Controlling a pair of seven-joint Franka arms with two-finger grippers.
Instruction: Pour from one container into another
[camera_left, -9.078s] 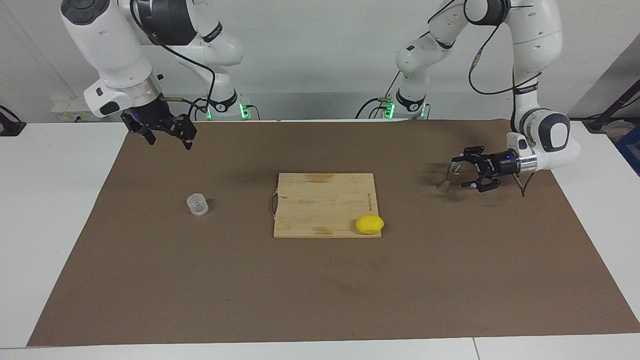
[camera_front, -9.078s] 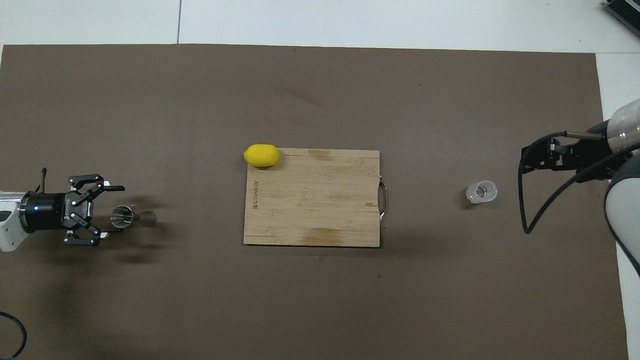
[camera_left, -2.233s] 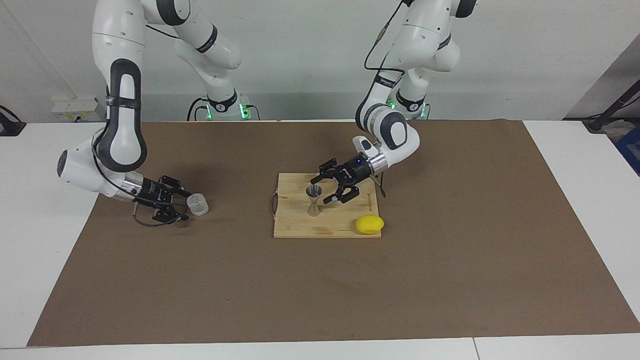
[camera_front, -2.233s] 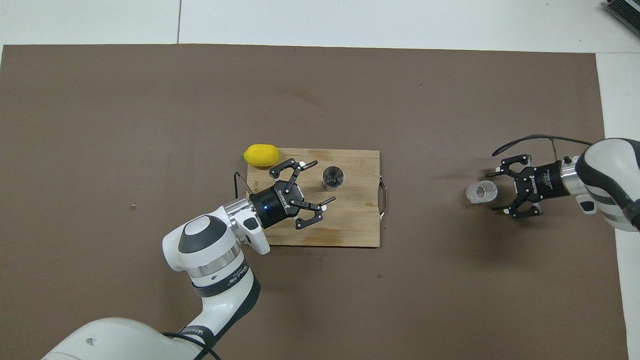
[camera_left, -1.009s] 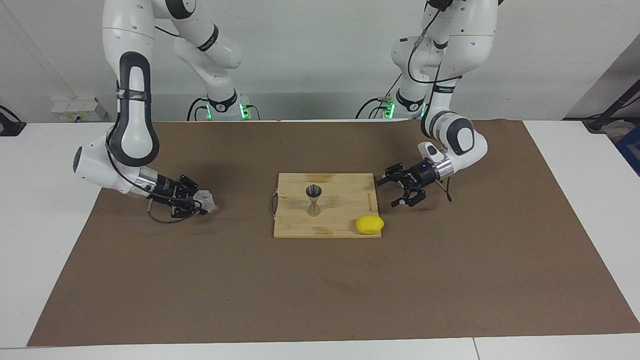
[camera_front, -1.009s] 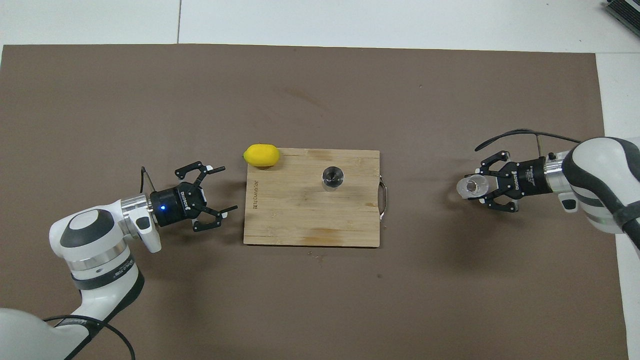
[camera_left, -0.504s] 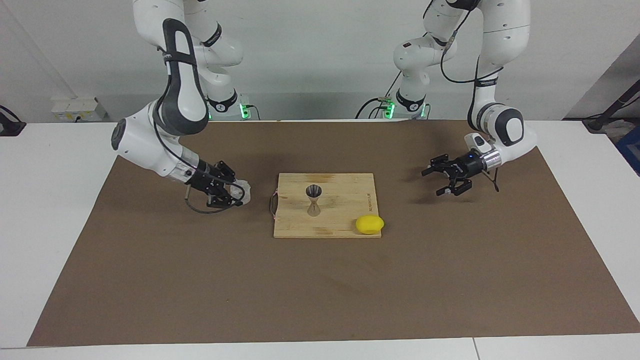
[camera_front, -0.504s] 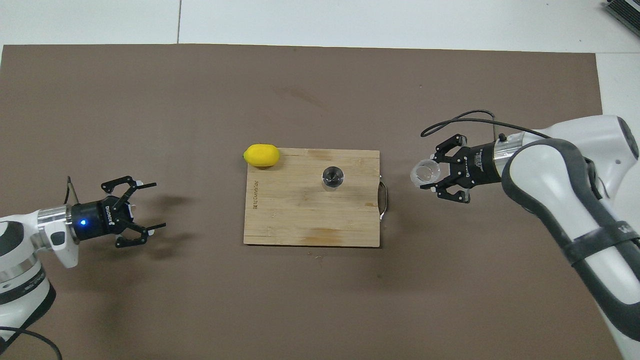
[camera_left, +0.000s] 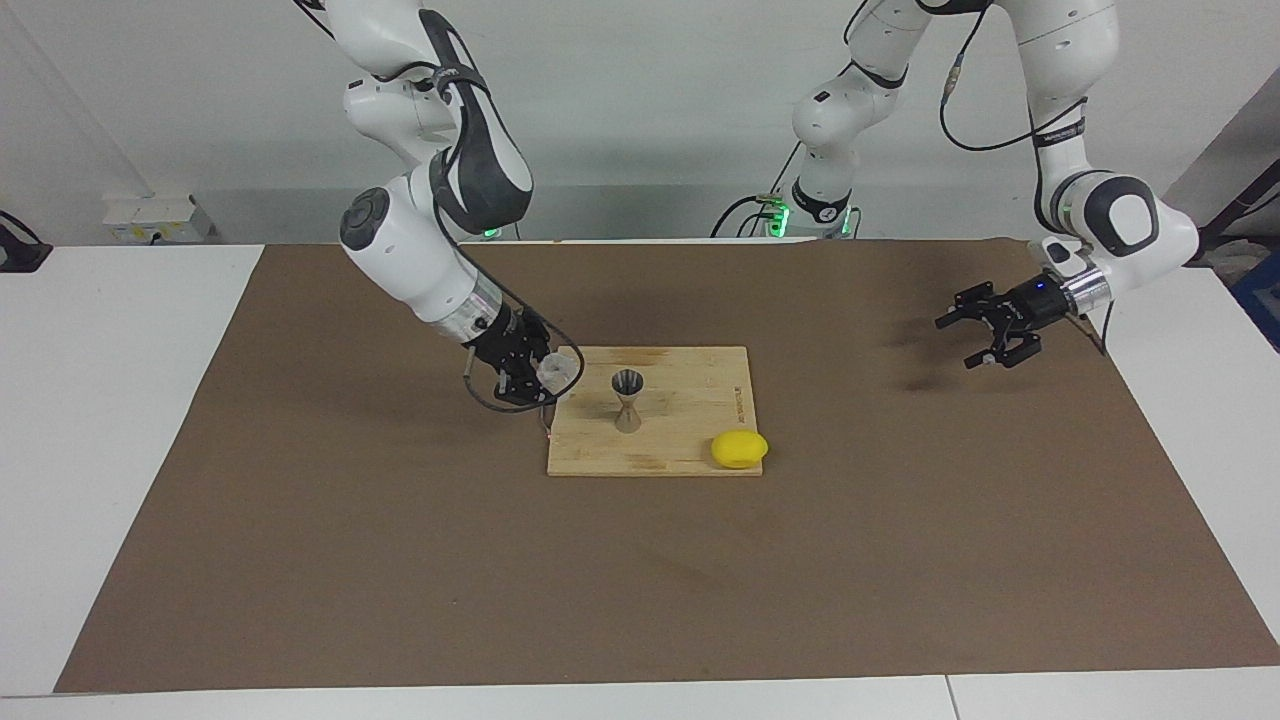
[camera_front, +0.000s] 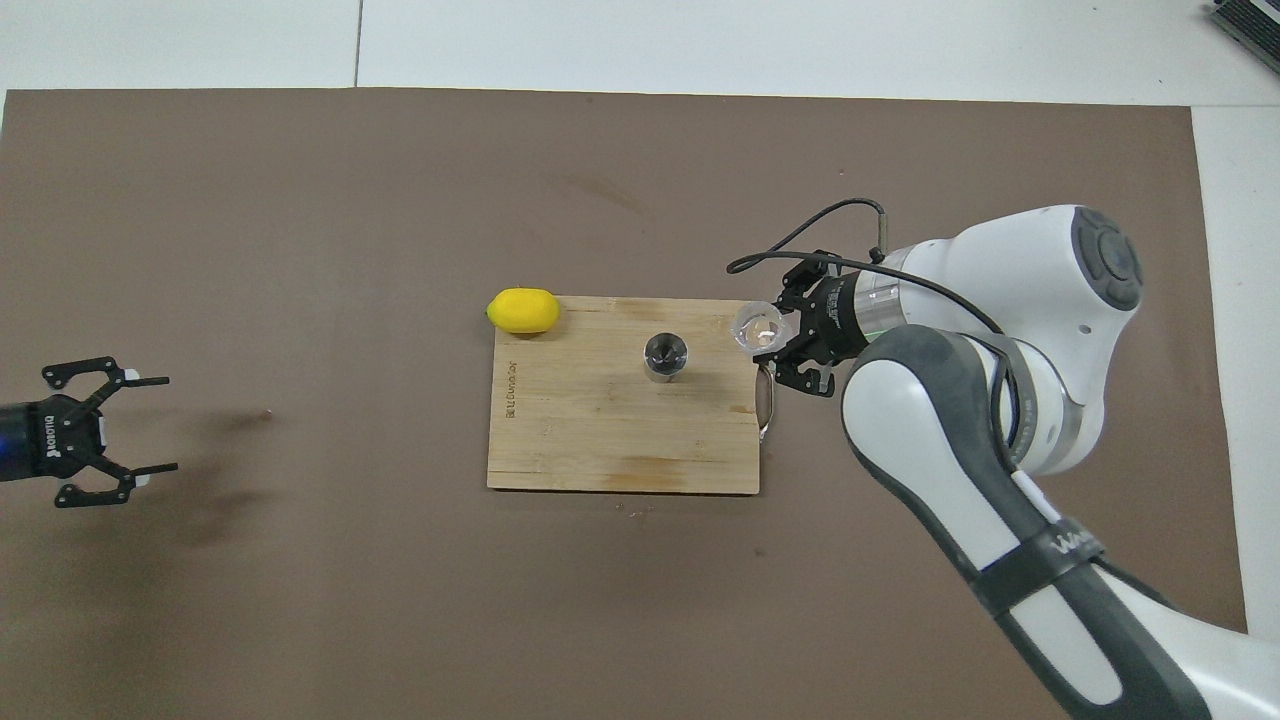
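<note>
I've got the clear cup (camera_left: 557, 370) clamped in the right gripper (camera_left: 540, 375), fingers closed on its sides, hanging over the cutting board (camera_left: 690, 420) edge at the right arm's end, by the metal handle loop (camera_front: 766, 400). Cup looks roughly upright w/ mouth up; can't tell if anything's in it. The jigger (camera_left: 627, 399) stands upright near the board's middle, just beside the cup but not touching.

Progress, my read: pickup's done, carry nearly done, pour not yet begun. Left to do: bring the cup rim over the jigger mouth, then tip. Jigger mouth is narrow, so alignment matters.

Left gripper (camera_left: 985, 335) hangs w/ fingers spread wide and nothing in them, over the mat (camera_left: 900, 560) near its edge at the left arm's end; that arm is drawing back.

A lemon (camera_left: 739, 449) sits at the board's corner farther from the robots, toward the left arm's end, partly off the edge.

Surface: brown mat covering most of a white table (camera_left: 110, 400), board about central on it. Room: plain pale wall (camera_left: 640, 120) at the robots' end, a socket strip (camera_left: 150, 212) low on it.
</note>
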